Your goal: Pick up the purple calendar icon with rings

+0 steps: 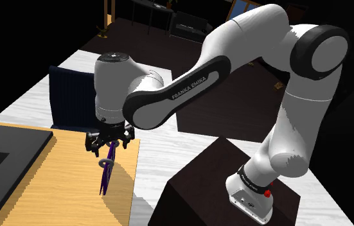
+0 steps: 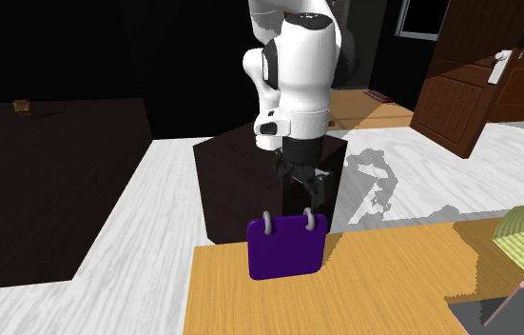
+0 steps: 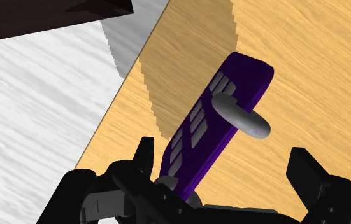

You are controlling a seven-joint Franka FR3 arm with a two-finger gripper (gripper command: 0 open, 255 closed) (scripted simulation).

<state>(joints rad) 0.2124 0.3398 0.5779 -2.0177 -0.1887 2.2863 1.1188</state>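
**Gripper** [image 3: 223, 153] poised over the purple calendar icon [image 2: 286, 249]. The icon appears to stand on edge on the wooden table [image 2: 374, 295], close to the table's border. Its two grey rings [image 3: 243, 118] are uppermost, directly beneath the hand. The black fingers [image 3: 143, 158] are spread wide, one on each side of the thin slab, and the gap between them is far wider than the slab is thick. The slab runs askew through that gap. Its near end lies just beside the finger on the side of the table's border, and whether it touches that finger cannot be told. The other finger is well apart from it, with bare table between them. Nothing is clasped, so the icon is judged not yet held, and the step in hand is judged to be the closing grasp. To do it well, the hand should turn about its own axis until the pads squarely face the slab's two flat faces. It should also shift so that the slab sits midway between the fingers. A lopsided closing would push the nearer end first and could tip the slab over or skid it toward the border. The pads should meet the purple body below the rings, since the rounded rings would probably slip. Close slowly, then lift straight up.
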